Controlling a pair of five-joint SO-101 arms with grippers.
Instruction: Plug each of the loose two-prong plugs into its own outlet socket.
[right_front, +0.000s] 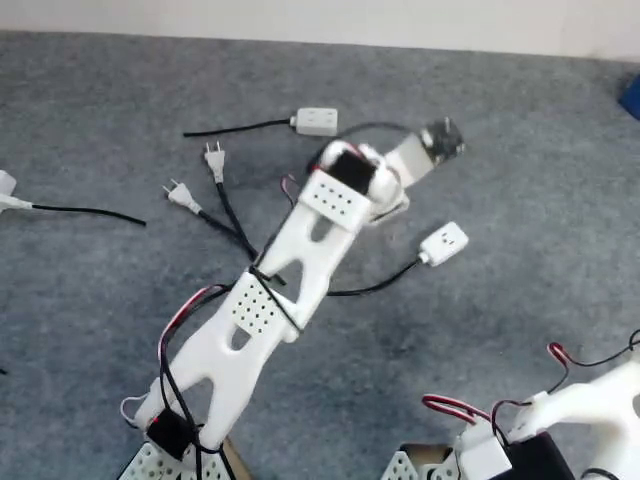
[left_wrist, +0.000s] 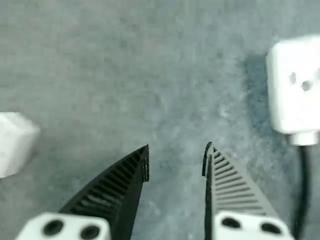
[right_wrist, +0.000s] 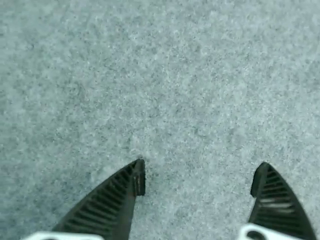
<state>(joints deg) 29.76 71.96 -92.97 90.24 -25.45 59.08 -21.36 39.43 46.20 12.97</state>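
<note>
Hovering over carpet (left_wrist: 125, 60), left claw (left_wrist: 175, 152) is standing partly open, holding nothing | socket (left_wrist: 295, 85) is lying just beside it | plug (right_front: 214, 155) and 2nd plug (right_front: 180, 193) are lying well apart from it | right claw (right_wrist: 200, 172) is gaping wide, empty

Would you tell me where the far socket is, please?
High view: the socket lies far centre, right of the nearest plug, just beyond the left arm.

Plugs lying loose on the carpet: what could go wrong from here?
1. Black cords from the plugs pass under the left arm, so moving it might drag them.
2. Its open jaws hang beside a socket, which might get nudged aside.
3. The sockets seem to lie loose on the carpet; pushing a plug in might slide one away.
</note>
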